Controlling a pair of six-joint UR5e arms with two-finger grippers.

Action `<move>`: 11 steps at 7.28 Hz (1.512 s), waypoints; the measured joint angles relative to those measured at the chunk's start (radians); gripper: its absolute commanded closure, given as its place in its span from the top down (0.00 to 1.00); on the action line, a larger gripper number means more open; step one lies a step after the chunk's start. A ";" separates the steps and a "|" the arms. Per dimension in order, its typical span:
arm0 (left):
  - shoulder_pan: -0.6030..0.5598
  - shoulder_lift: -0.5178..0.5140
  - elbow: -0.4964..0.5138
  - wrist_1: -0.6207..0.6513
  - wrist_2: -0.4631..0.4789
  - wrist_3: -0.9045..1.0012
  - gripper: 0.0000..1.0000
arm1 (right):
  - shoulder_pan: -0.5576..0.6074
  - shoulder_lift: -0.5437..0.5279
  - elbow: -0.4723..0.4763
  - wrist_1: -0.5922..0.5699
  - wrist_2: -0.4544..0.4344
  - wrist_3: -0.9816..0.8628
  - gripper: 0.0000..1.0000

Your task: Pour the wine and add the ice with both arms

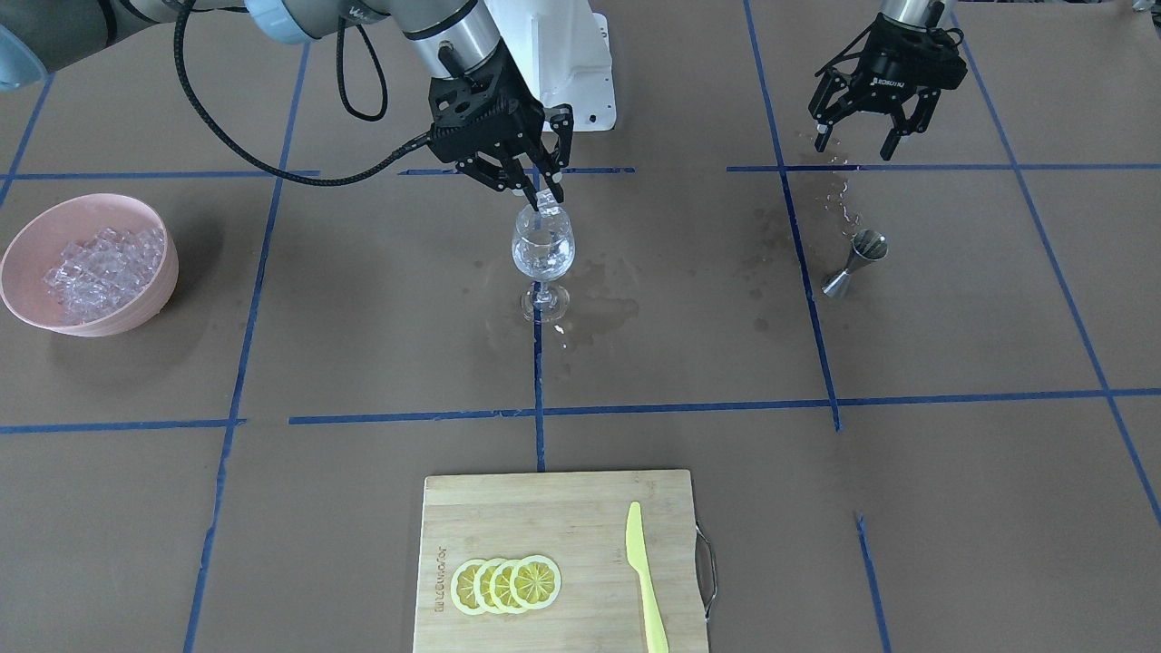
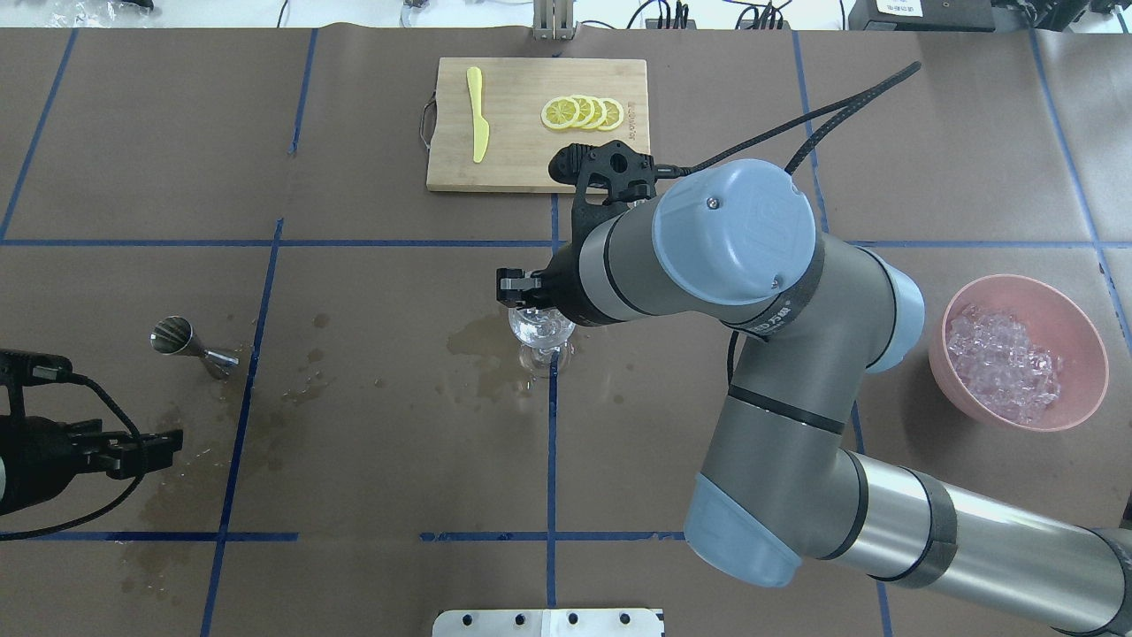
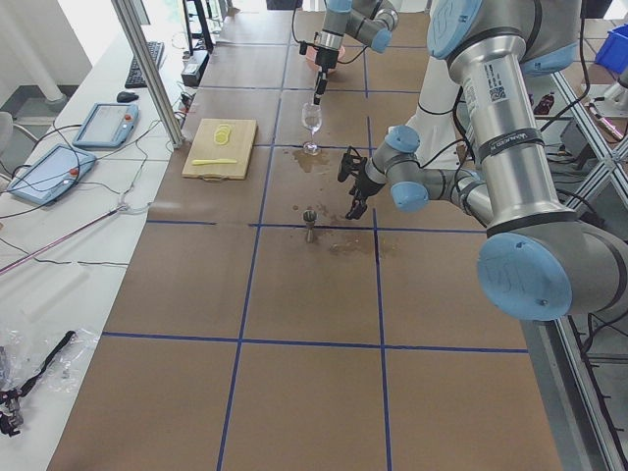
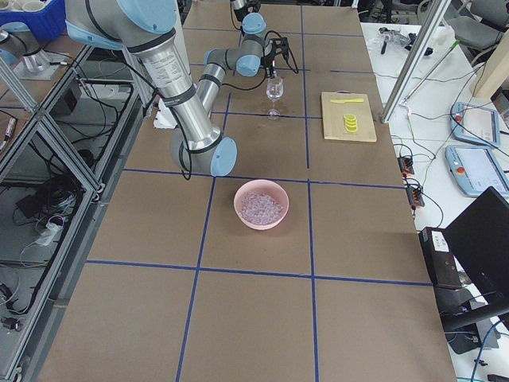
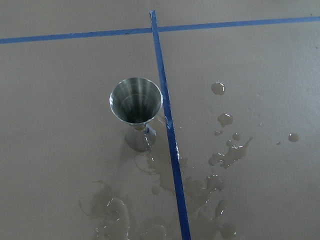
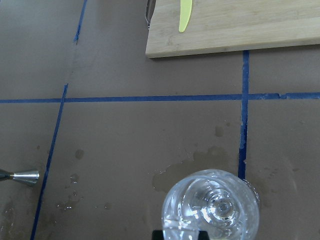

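A clear stemmed glass (image 1: pixel 542 249) stands at the table's middle with a little clear wine (image 1: pixel 541 263) in its bowl. My right gripper (image 1: pixel 546 198) hangs just above its rim, fingers pinched on a small clear ice cube (image 1: pixel 545 199). The right wrist view looks straight down into the glass (image 6: pixel 210 207). A pink bowl (image 1: pixel 23 272) piled with ice cubes (image 1: pixel 104 263) sits far out on my right. My left gripper (image 1: pixel 857 141) is open and empty, raised behind a steel jigger (image 1: pixel 855 263), which stands upright and looks empty in the left wrist view (image 5: pixel 136 102).
A wooden cutting board (image 1: pixel 553 517) with lemon slices (image 1: pixel 506 583) and a yellow knife (image 1: pixel 646 580) lies at the far side. Wet stains (image 1: pixel 599 308) surround the glass and spots (image 5: pixel 225 155) trail near the jigger. Blue tape lines grid the brown paper.
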 measured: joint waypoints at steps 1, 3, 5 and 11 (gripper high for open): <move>-0.003 -0.002 0.001 0.001 -0.001 0.000 1.00 | 0.000 0.001 0.002 -0.009 0.000 0.000 0.55; -0.004 -0.004 0.002 0.001 -0.001 0.001 1.00 | 0.001 0.002 0.004 -0.014 -0.002 0.000 0.99; -0.007 -0.005 0.004 0.001 -0.001 0.001 1.00 | 0.002 0.001 0.004 -0.014 -0.003 0.000 1.00; -0.263 -0.026 0.010 0.033 -0.202 0.282 1.00 | 0.123 -0.049 0.094 -0.225 0.025 -0.123 1.00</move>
